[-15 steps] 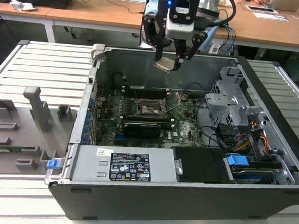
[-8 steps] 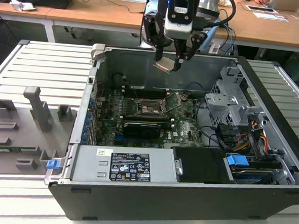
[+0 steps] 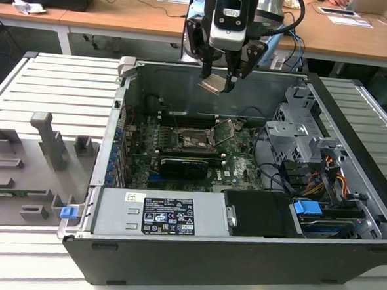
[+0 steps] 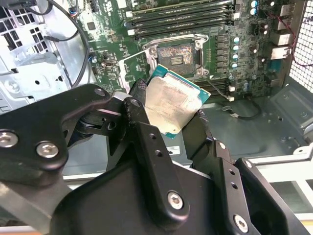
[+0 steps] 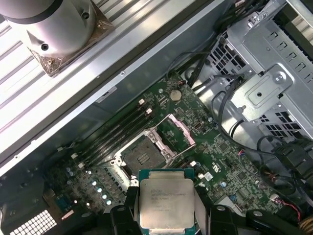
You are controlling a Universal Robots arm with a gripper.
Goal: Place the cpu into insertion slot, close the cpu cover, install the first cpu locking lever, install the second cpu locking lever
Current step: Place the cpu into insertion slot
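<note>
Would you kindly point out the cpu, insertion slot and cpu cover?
cpu (image 5: 166, 203), first wrist view, centre of metal top.
insertion slot (image 5: 143, 157), first wrist view, dark socket centre.
cpu cover (image 5: 182, 129), first wrist view, frame rim.

In the first wrist view the gripper (image 5: 166, 209) clamps the cpu (image 5: 166, 198) by two opposite edges, with black fingers (image 5: 129, 208) pressed against either side and the chip's pale metal top facing the camera. Just beyond the fingertips, on the green circuit board (image 5: 222, 147), lies the insertion slot (image 5: 142, 157), dark and uncovered. The cpu cover (image 5: 176, 134) stands beside the slot, farther from the gripper, and seems swung up. Long black memory slots (image 5: 115, 134) run alongside the slot.
</note>
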